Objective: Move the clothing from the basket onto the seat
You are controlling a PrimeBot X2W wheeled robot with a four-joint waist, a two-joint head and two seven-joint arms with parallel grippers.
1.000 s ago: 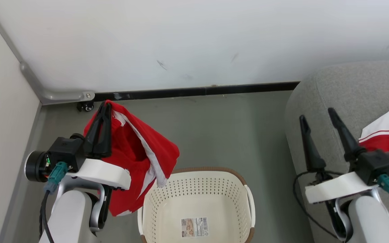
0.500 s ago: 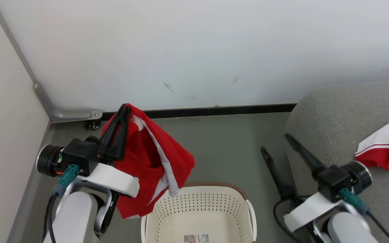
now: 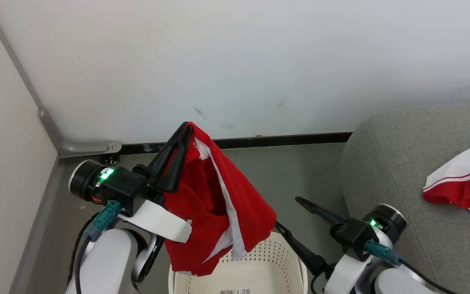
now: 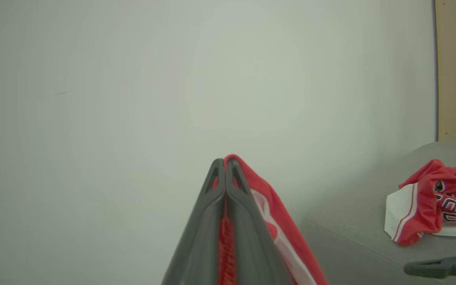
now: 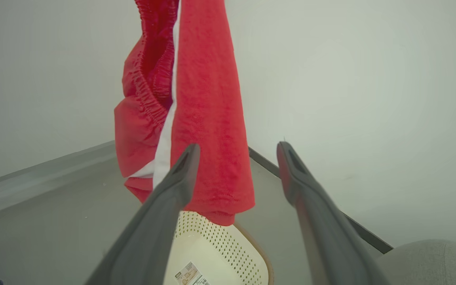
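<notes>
A cream perforated basket sits on the grey floor at 6 o'clock in the head view. The part of its inside that shows holds only a label sticker on the bottom. The frame's lower edge cuts off its near half, and red shorts hide its 9 o'clock side.

The left claw is pinched tight on the top of the shorts, with red cloth squeezed between its 2 dark fingers. It is raised above the floor, at 11 o'clock from the basket. The shorts hang down from it, showing a white side stripe and a gathered waistband. Their lowest hem drapes in front of the basket's rim. Whether cloth and rim touch cannot be told.

The right claw is spread wide and grips nothing. It is at 3 o'clock from the shorts, fingers pointing toward them, the lower one crossing the basket's 2 o'clock corner.

A grey sofa fills the 3 o'clock side. On it lies a crumpled red and white jersey, well apart from both claws and cut off by the right edge. In the left wrist view the jersey's dark lettering is folded and cannot be read.
</notes>
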